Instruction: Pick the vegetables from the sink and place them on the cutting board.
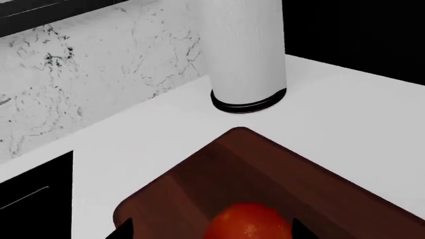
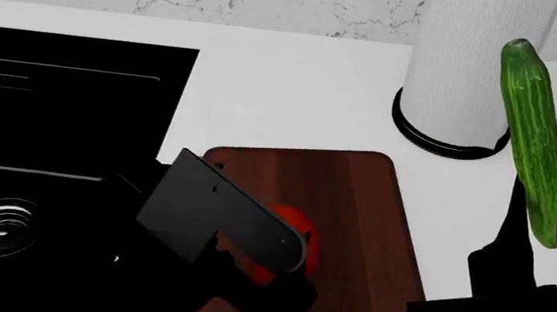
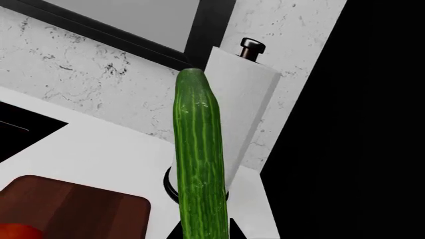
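The red tomato (image 1: 247, 221) rests on the dark reddish-brown cutting board (image 1: 265, 169). My left gripper (image 1: 211, 230) stands open around it, one fingertip close to its side, the other well apart. From the head camera the tomato (image 2: 301, 236) peeks out from under the left gripper's body on the cutting board (image 2: 357, 203). The long green cucumber (image 2: 531, 144) stands nearly upright in the air beyond the board's right edge, with my right gripper (image 3: 203, 230) shut on its lower end. The black sink (image 2: 74, 127) lies at the left.
A tall white paper towel roll (image 2: 469, 67) on a black-ringed base stands on the white counter just behind the board, close to the cucumber. One round drain (image 2: 3, 230) shows in the sink. A marbled wall runs along the back, and a dark panel rises at the right.
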### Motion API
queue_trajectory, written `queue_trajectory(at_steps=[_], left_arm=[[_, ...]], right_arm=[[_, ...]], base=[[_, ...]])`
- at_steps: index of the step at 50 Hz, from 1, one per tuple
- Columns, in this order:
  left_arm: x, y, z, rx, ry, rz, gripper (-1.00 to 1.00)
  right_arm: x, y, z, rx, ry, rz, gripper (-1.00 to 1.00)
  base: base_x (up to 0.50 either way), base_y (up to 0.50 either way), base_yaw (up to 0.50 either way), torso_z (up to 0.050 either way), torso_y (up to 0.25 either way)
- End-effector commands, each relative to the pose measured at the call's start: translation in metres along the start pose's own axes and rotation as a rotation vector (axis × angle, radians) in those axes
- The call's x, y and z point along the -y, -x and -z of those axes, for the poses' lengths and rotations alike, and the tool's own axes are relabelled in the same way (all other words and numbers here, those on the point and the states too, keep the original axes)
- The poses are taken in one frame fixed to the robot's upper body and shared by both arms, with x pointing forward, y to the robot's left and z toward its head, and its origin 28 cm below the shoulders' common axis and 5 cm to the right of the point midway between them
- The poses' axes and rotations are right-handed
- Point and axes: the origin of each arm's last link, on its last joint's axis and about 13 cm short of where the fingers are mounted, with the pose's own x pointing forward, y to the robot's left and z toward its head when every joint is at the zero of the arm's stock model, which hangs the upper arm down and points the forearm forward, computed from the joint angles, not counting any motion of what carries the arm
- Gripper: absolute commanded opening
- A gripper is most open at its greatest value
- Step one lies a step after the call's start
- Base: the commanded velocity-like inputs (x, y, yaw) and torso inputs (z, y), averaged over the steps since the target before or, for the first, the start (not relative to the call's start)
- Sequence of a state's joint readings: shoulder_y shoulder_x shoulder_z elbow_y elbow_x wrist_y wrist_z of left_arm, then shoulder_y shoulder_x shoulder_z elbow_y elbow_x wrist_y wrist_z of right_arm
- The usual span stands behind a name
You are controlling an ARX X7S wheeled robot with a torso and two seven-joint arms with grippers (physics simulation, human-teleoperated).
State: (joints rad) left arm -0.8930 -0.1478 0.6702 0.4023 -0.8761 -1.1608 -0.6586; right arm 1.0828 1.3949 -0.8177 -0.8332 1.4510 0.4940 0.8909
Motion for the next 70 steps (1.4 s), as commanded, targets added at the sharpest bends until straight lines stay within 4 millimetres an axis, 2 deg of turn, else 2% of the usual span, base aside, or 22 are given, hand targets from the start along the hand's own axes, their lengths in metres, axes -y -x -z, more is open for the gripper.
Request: queue_trajectory(at_steps=[1, 7, 11, 15, 22, 30, 33, 36, 46, 55, 60, 70], left_arm=[[0.000, 0.019, -0.026, 0.204, 0.067, 0.057, 1.00], [-0.005, 0.033, -0.039, 0.290, 0.101, 0.070, 1.00], [-0.011, 0.041, -0.046, 0.324, 0.130, 0.069, 1.00], [-0.018, 0.049, -0.052, 0.355, 0.155, 0.051, 1.00], [-0.037, 0.058, -0.060, 0.406, 0.211, -0.020, 1.00], [-0.055, 0.067, -0.064, 0.458, 0.259, -0.105, 1.00], [-0.058, 0.070, -0.063, 0.465, 0.272, -0.126, 1.00], [-0.063, 0.074, -0.064, 0.478, 0.286, -0.146, 1.00], [-0.077, 0.089, -0.059, 0.528, 0.356, -0.216, 1.00], [-0.081, 0.093, -0.056, 0.541, 0.374, -0.228, 1.00], [-0.082, 0.093, -0.056, 0.539, 0.376, -0.230, 1.00], [-0.082, 0.093, -0.055, 0.531, 0.373, -0.240, 1.00]], right_arm=[[0.000, -0.004, -0.006, 0.051, 0.016, -0.024, -1.00], [-0.001, -0.004, -0.009, -0.016, 0.005, -0.014, -1.00], [-0.007, -0.005, -0.015, -0.133, -0.079, -0.069, -1.00], [-0.007, -0.005, -0.027, -0.175, -0.140, -0.118, -1.00], [-0.011, -0.007, -0.033, -0.277, -0.229, -0.233, -1.00], [-0.014, -0.007, -0.037, -0.291, -0.279, -0.259, -1.00], [-0.015, -0.005, -0.038, -0.310, -0.369, -0.295, -1.00], [-0.017, -0.006, -0.037, -0.433, -0.423, -0.285, -1.00], [-0.023, -0.005, -0.038, -0.559, -0.508, -0.323, -1.00], [-0.031, -0.021, -0.039, -0.655, -0.528, -0.362, -1.00], [-0.026, -0.030, -0.047, -0.656, -0.539, -0.342, -1.00], [-0.025, -0.048, -0.045, -0.722, -0.549, -0.353, -1.00]], base=[[0.00, 0.00, 0.00, 0.000, 0.000], [0.00, 0.00, 0.00, 0.000, 0.002], [0.00, 0.00, 0.00, 0.000, 0.000], [0.00, 0.00, 0.00, 0.000, 0.000], [0.00, 0.00, 0.00, 0.000, 0.000], [0.00, 0.00, 0.00, 0.000, 0.000], [0.00, 0.00, 0.00, 0.000, 0.000], [0.00, 0.00, 0.00, 0.000, 0.000], [0.00, 0.00, 0.00, 0.000, 0.000], [0.00, 0.00, 0.00, 0.000, 0.000], [0.00, 0.00, 0.00, 0.000, 0.000], [0.00, 0.00, 0.00, 0.000, 0.000]])
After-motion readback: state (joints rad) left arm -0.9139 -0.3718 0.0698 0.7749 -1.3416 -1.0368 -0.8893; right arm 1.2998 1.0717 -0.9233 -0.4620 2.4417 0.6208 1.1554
